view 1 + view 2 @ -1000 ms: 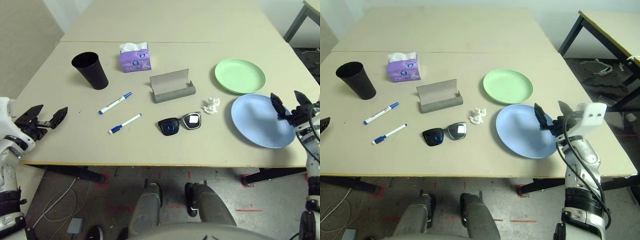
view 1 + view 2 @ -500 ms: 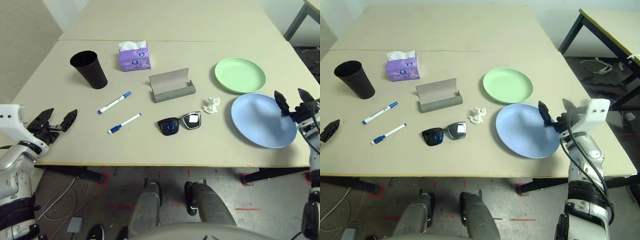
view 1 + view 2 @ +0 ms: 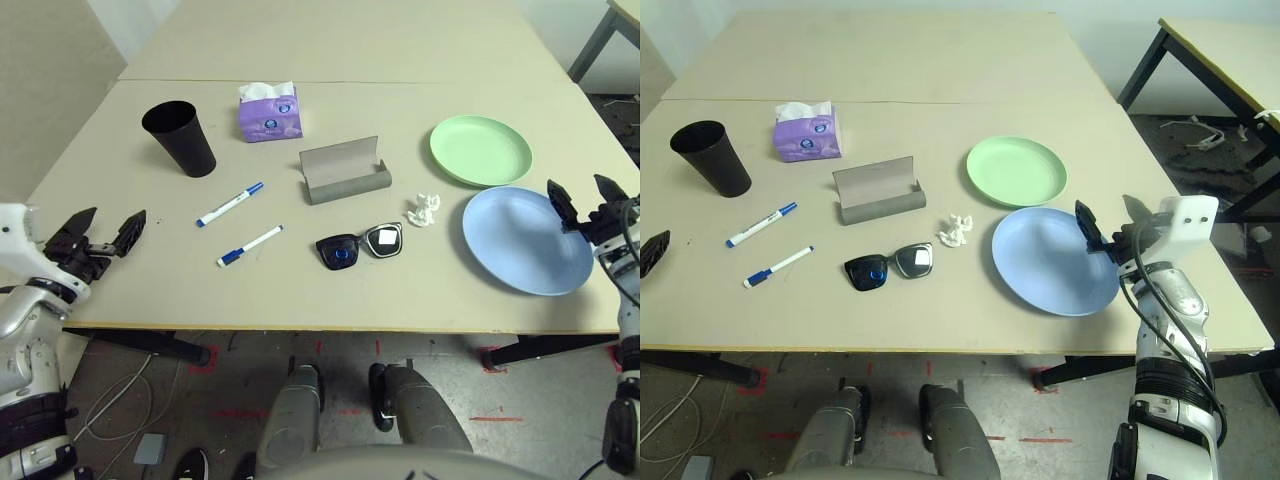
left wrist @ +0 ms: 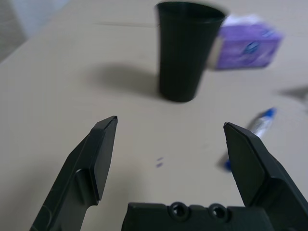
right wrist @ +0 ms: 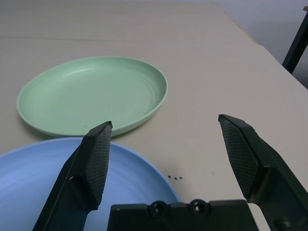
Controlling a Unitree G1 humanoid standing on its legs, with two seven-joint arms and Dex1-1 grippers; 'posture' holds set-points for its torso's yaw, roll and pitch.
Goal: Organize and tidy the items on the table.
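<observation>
Right gripper (image 3: 583,205) spread wide over the blue plate's (image 3: 520,245) edge, left gripper (image 3: 101,231) wide near the cup (image 3: 181,139).

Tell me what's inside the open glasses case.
Nothing shows in the glasses case: its raised lid and the grey tray look bare. The front lip hides the tray's floor, so something small there could be missed. The sunglasses lie on the table, nearer the robot.

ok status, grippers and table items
Left gripper open, empty, near the black cup. Right gripper open over the blue plate edge. Nothing picked up; no obstruction.
</observation>
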